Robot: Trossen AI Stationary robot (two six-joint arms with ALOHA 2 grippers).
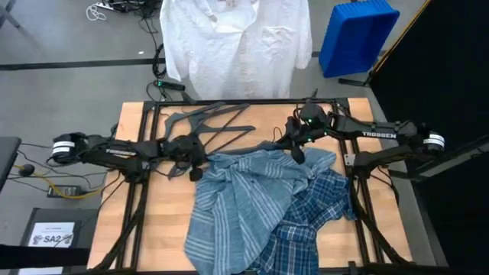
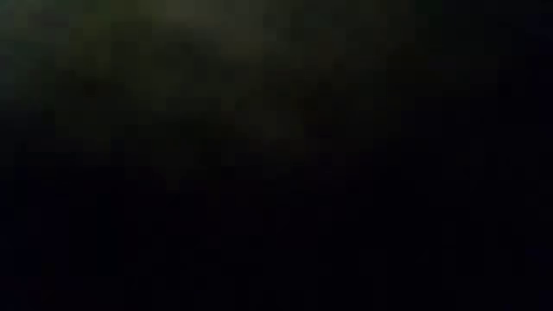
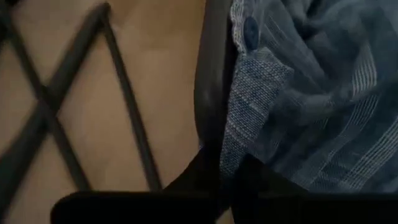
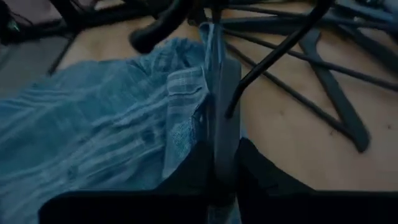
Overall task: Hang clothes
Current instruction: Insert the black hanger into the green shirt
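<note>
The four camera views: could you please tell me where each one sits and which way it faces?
High view: overhead, straight down on table, both arms, white shirt hanging beyond.
Low view: dark; nothing can be made out.
Left wrist view: on left arm, facing striped shirt, hangers.
Right wrist view: on right arm, right gripper pinching striped shirt.
Both wrist views share striped shirt and hangers.

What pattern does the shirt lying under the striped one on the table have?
Darker blue plaid shirt, with crossing light lines; the high view shows it best.

High view: straight down over whole table (image 1: pixel 153 221). Low view: dark, nothing readable. Both wrist views: close, sharing striped shirt (image 3: pixel 323 106) and hangers (image 4: pixel 323 87) with high.
</note>
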